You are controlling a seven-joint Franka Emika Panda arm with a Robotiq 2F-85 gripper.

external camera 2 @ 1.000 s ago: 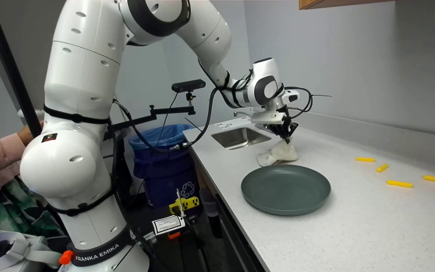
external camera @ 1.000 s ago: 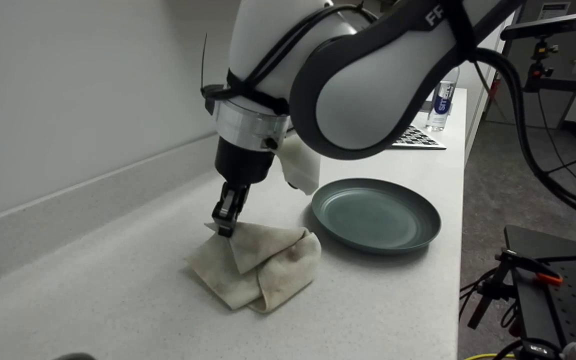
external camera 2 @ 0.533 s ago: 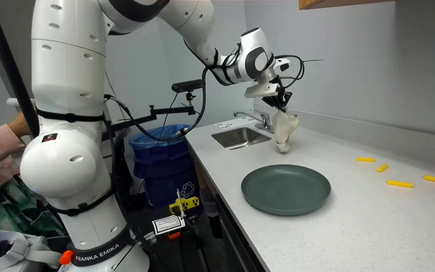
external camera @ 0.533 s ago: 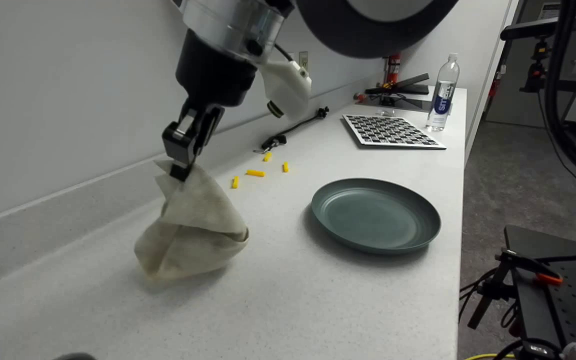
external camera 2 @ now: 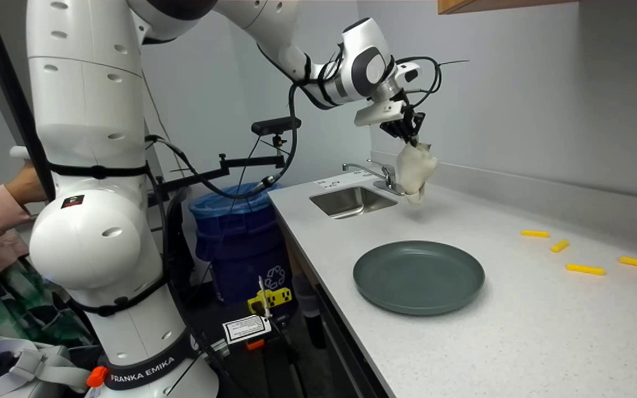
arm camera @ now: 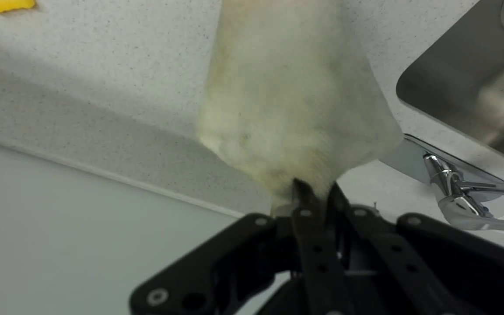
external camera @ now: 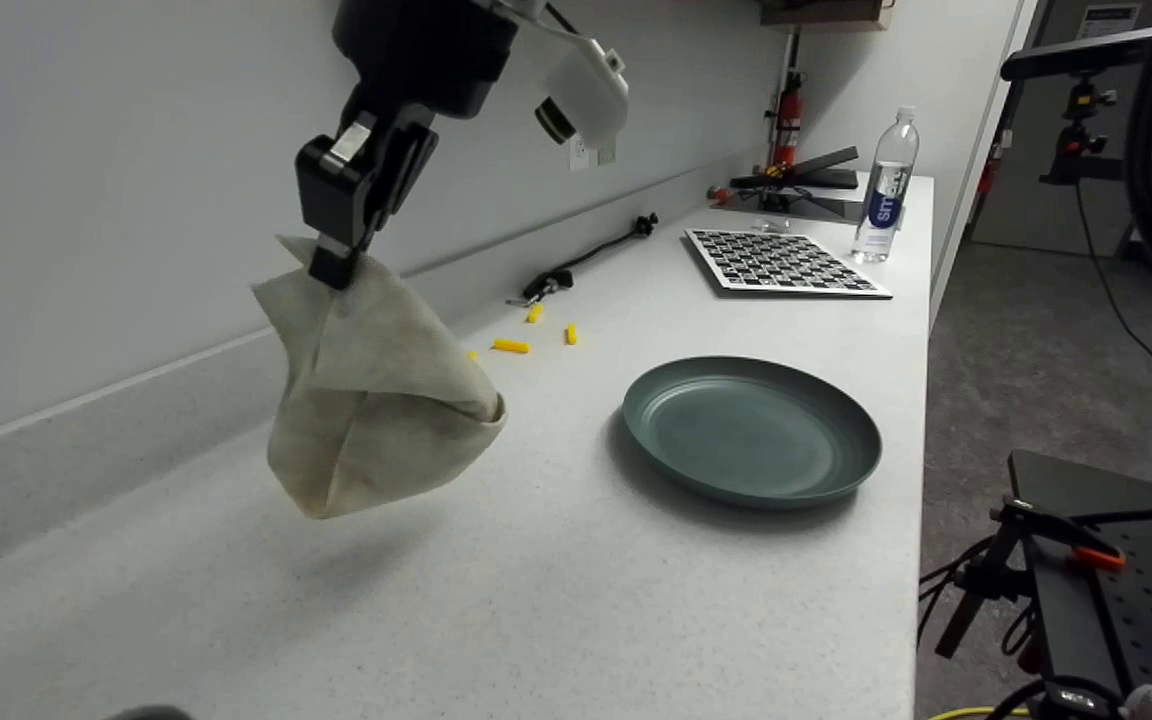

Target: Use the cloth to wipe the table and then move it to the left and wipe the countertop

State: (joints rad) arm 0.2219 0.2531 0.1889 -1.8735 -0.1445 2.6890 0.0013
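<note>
The beige cloth [external camera: 376,400] hangs in folds from my gripper [external camera: 341,265] in both exterior views. It hangs above the white countertop [external camera: 556,600], apart from it, with a faint shadow below. In an exterior view the cloth [external camera 2: 415,168] hangs near the faucet, and my gripper [external camera 2: 413,141] is at its top. In the wrist view my gripper [arm camera: 317,188] holds the gathered top of the cloth [arm camera: 287,100], which spreads out away from the fingertips. The cloth hides part of the countertop there.
A dark green plate [external camera: 756,430] lies on the countertop near its front edge. A steel sink [external camera 2: 351,202] and faucet [external camera 2: 387,177] are at the far end. Several yellow sticks [external camera 2: 585,269] lie near the wall. A checkered board [external camera: 786,262] and a bottle [external camera: 886,190] stand farther along.
The gripper has risen from the countertop with the cloth in it and moved toward the wall. The cloth, lying on the surface one second ago, now hangs in the air. The plate has not moved.
</note>
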